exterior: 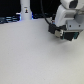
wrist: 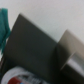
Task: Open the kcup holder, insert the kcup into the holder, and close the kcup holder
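The pale bench fills most of the exterior view. The white arm comes down at the exterior view's right, ending in the dark hand just above the bench; whether its fingers are spread or pressed together cannot be told. In the wrist view a broad dark flat shape, one of the hand's own fingers, can be seen, with the other, grey finger beside it. A white object stands well away from the hand. No green-topped kcup can be made out.
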{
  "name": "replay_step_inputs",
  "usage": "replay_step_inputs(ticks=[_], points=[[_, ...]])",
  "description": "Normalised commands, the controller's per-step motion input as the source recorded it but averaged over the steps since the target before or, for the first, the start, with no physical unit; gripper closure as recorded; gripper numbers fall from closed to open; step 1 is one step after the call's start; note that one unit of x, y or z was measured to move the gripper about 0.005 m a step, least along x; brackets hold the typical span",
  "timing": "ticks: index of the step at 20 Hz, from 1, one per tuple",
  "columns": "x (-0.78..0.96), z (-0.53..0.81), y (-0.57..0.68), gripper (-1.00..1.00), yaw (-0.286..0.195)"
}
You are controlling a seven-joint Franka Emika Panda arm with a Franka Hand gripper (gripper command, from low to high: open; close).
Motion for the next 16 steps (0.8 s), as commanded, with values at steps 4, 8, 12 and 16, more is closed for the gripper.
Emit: replay_step_inputs(ticks=[4, 8, 12, 16], points=[[-0.64, 0.01, 0.6, -1.0, 0.045], [-0.57, 0.01, 0.58, -1.0, 0.056], [-0.56, 0.01, 0.57, -1.0, 0.055], [-0.25, 0.01, 0.29, -1.0, 0.064]])
